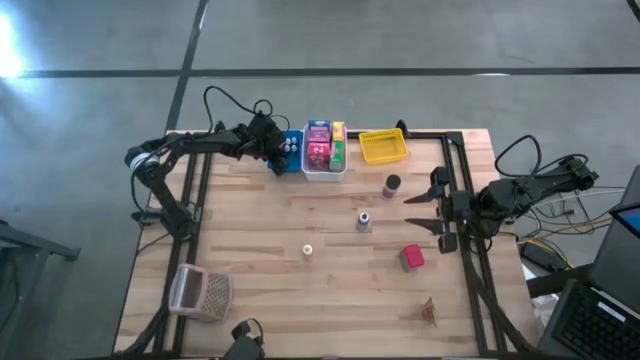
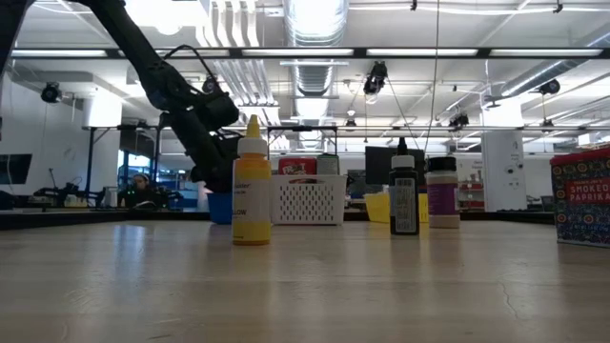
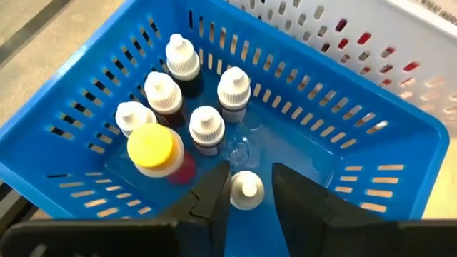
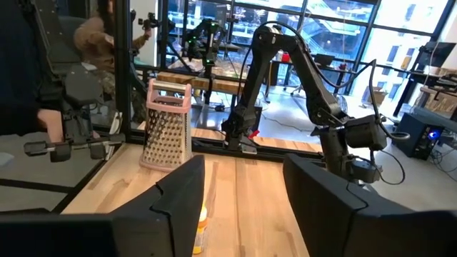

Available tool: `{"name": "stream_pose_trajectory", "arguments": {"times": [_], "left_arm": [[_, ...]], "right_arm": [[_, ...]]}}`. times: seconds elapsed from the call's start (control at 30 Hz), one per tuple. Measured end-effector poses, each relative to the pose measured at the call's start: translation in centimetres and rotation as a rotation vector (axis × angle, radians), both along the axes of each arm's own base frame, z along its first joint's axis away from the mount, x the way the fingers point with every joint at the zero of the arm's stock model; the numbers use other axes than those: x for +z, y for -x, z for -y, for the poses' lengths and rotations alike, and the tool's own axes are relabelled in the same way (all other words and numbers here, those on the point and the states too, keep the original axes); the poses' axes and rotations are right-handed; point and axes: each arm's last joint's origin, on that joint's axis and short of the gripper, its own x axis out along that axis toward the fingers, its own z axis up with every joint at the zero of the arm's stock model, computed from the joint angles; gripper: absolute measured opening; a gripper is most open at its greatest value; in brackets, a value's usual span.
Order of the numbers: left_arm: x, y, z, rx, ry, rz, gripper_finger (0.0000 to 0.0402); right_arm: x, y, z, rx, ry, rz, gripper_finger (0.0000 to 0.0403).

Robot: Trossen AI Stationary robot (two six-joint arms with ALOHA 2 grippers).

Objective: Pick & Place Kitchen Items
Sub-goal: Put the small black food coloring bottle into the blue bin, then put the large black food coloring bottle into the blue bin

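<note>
Sorting looks about half done. The left pincer (image 3: pixel 246 193) hangs inside the blue bin (image 1: pixel 290 162), fingers clamped on a white-capped bottle (image 3: pixel 247 191) beside six bottles already standing there. Next along, the white bin (image 1: pixel 324 172) holds boxes and the yellow bin (image 1: pixel 384 148) looks empty. On the tabletop (image 1: pixel 300 300) wait a yellow bottle (image 1: pixel 308 251), a grey jar (image 1: pixel 363 221), a dark jar (image 1: pixel 392 184) and a red box (image 1: pixel 412 257). The right pincer (image 1: pixel 425 212) rests at the edge, fingers apart.

Paprika box (image 2: pixel 583 195) cut by edge
</note>
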Motion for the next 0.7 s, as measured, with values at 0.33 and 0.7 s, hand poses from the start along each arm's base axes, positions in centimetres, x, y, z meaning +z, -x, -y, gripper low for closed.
{"name": "stream_pose_trajectory", "arguments": {"times": [0.33, 0.7], "left_arm": [[0.4, 0.0, 0.1, -0.007, -0.012, 0.005, 0.0122], [5.2, 0.3, 0.3, -0.01, -0.039, 0.027, 0.0122]], "right_arm": [[0.0, 0.0, 0.0, 0.0, 0.0, 0.0, 0.0159], [0.5, 0.0, 0.0, 0.0, -0.011, 0.05, 0.0126]]}}
